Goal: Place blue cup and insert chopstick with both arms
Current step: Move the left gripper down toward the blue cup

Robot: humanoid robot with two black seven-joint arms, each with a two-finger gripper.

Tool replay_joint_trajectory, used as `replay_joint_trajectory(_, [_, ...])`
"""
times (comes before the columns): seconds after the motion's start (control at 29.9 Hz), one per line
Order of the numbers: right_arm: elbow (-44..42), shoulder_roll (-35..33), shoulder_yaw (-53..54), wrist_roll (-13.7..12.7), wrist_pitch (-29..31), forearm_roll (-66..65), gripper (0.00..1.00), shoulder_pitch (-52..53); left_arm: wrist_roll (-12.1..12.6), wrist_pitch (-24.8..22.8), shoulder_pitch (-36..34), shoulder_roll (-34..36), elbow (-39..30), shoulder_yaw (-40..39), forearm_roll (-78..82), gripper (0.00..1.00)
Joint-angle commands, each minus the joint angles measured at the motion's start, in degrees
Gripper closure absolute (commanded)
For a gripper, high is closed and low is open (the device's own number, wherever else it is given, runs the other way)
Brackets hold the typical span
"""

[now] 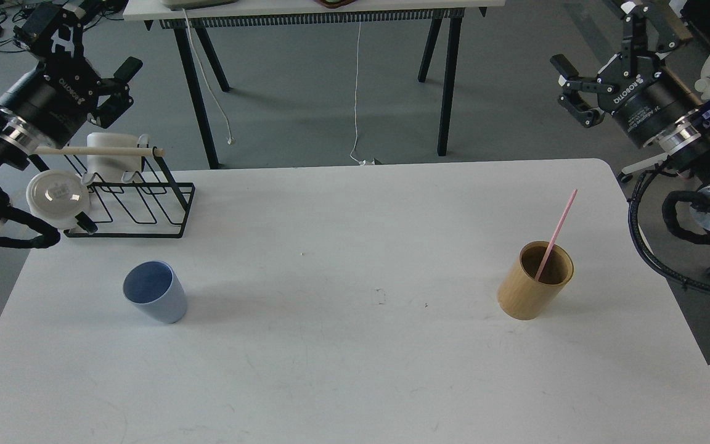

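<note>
The pale blue cup (155,291) stands upright on the left part of the white table (355,357), its darker inside showing. A thin pink chopstick (557,232) leans in the tan bamboo holder (535,280) on the right part, its top end pointing up and right. My left gripper (93,46) hangs open at the upper left, above and behind the wire rack, far from the cup. Off the table's back right corner, my right gripper (598,43) is open too, high up and well away from the chopstick. Neither gripper holds anything.
A black wire rack (139,203) with a beige rod (96,150) and two white mugs sits at the table's back left. Another table (312,12) stands behind. Black cables (657,246) hang off the right edge.
</note>
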Motion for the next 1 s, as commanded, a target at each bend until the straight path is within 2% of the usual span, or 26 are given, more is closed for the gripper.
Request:
replay_joint_trajectory(0.0, [-0.01,0.06,0.00,0.00,0.00,0.00,0.01,0.00,0.00,0.00,0.07,0.11,-0.10,-0.08,-0.08,0.00])
replay_joint_trajectory(0.54, [-0.01,-0.12,0.00,0.00,0.00,0.00,0.01,-0.09,0.00,0.00,-0.89,0.81,0.70,0.09,0.45,0.00])
replay_joint_trajectory(0.64, [0.07,-0.20,0.00,0.00,0.00,0.00,0.01,-0.09,0.00,0.00,-1.16,3.70,-3.60,0.35,2.89,0.00])
replay_joint_trajectory(0.97, [-0.19,-0.47,0.00,0.00,0.00,0.00,0.01,-0.09,0.00,0.00,-3.18,11.17,-18.63,1.67,30.56,0.00])
